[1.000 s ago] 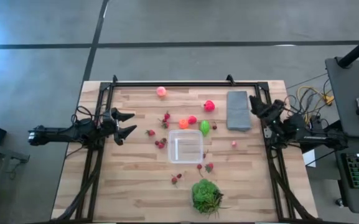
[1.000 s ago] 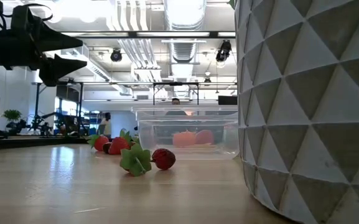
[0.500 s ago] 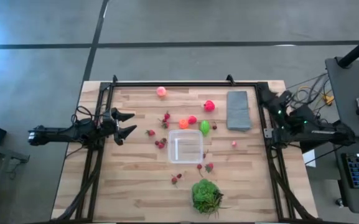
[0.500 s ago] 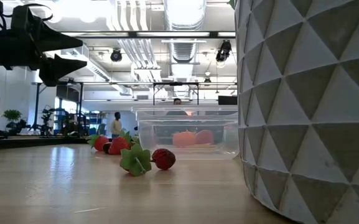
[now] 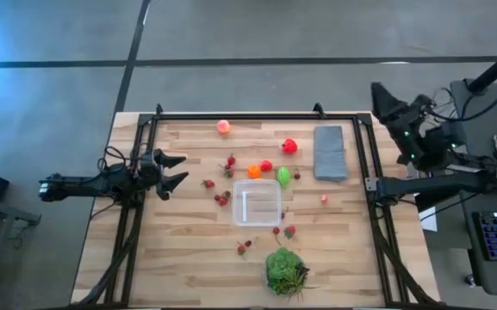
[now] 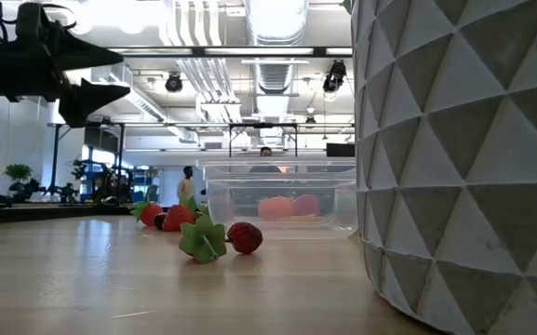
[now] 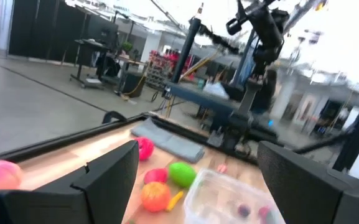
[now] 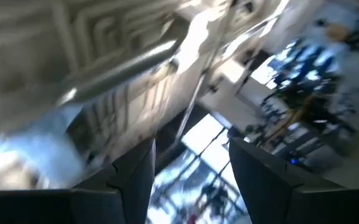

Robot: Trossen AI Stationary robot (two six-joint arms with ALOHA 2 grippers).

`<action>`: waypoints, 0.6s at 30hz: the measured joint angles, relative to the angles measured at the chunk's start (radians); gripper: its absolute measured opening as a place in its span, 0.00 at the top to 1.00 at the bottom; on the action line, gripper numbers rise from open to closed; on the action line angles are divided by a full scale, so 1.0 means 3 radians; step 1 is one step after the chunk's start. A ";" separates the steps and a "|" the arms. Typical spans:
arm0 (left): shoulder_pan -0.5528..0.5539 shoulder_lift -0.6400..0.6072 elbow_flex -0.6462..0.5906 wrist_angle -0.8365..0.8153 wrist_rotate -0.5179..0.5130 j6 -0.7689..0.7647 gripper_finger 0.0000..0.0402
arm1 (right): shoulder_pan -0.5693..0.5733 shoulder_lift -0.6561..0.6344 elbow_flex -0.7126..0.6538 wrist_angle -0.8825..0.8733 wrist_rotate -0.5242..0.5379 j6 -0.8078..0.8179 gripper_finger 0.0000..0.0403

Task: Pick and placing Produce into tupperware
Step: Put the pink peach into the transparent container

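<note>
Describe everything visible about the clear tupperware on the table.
The tupperware is a clear, translucent plastic container, squarish with rounded corners and a shallow rim, lidless and upright on the wooden table near its middle. It looks empty from above. Small produce lies scattered around it; no gripper touches it. In the low view, pink pieces show through its wall.

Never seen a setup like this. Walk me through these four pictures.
Two robot arms work at a wooden table. One picture looks down from above, one sits at table height, and two come from cameras on the wrists. The left gripper waits open at the table's left edge, holding nothing. The right gripper is raised off the table's far right corner, apparently empty, its camera aimed at the ceiling. A clear container sits mid-table among small toy fruits, with a grey slab and a green leafy bunch.
</note>
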 joint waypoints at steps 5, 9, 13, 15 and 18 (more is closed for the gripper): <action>0.0000 -0.0004 0.0026 0.0111 0.0001 -0.0160 0.22 | -0.0071 0.0433 0.0840 -0.2351 -0.0028 0.0377 0.51; 0.0000 0.0005 0.0026 0.0097 0.0002 -0.0167 0.22 | -0.0162 0.0923 0.1551 -0.5117 -0.0142 0.1680 0.51; 0.0000 0.0007 0.0028 0.0096 0.0002 -0.0169 0.22 | -0.0159 0.1417 0.1777 -0.6714 -0.0703 0.2585 0.51; 0.0000 0.0008 0.0026 0.0083 0.0002 -0.0170 0.22 | -0.0159 0.1544 0.1687 -0.6566 -0.1047 0.2520 0.51; 0.0000 0.0013 0.0016 0.0081 0.0001 -0.0170 0.22 | -0.0155 0.1657 0.1517 -0.6224 -0.1414 0.2397 0.51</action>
